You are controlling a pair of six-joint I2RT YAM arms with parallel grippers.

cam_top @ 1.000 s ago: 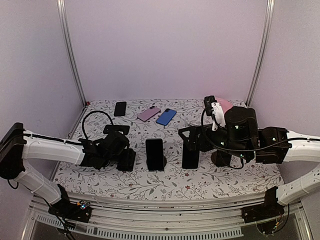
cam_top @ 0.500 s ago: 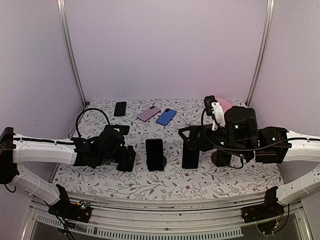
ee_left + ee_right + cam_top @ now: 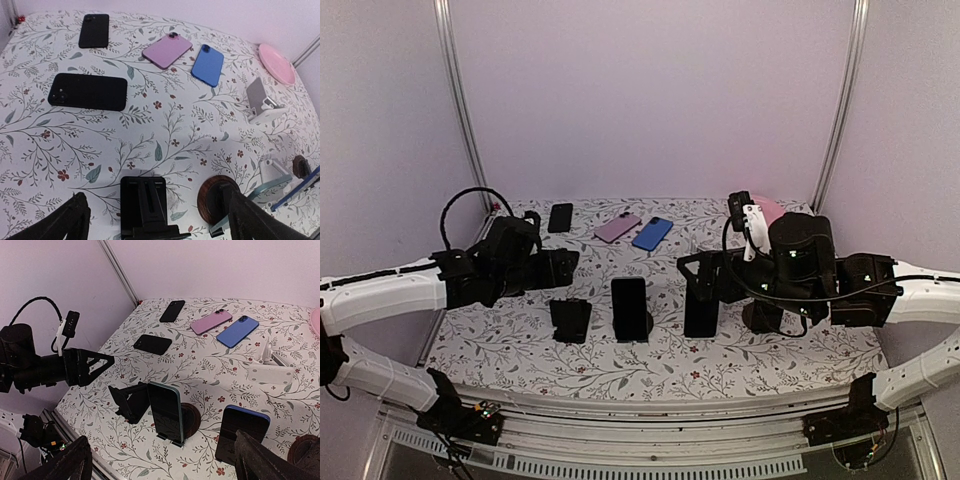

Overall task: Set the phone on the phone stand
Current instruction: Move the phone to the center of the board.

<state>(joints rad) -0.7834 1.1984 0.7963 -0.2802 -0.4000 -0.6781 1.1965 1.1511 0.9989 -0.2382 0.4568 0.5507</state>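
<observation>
the left arm has pulled away from the stand (image 3: 570,320) at the front of the table and swung up toward the back left. a second ago it crowded that stand and hid most of it. now the stand is in plain sight, black, upright and empty. the left gripper (image 3: 97,366) has spread over that same second, and its jaws now stand wide apart with nothing between them. in the left wrist view they frame the table from above.

the black phone (image 3: 87,91) lies flat on the cloth, face down, just ahead of the left gripper and behind the stand. nothing touches it. three more flat ones, a second black phone, a pink phone (image 3: 167,50) and a blue phone (image 3: 208,65), lie further back.

the right gripper (image 3: 702,275) has not moved. its jaws are wide apart and empty, and it hangs above the right phone (image 3: 700,314), which is already propped up, as is the middle phone (image 3: 630,308).

as i read it, the work at the stand is finished and the left arm is lining up on the black phone. that phone is the nearest one lying loose, and the free stand is close in front of it. the pick itself is not yet begun.
</observation>
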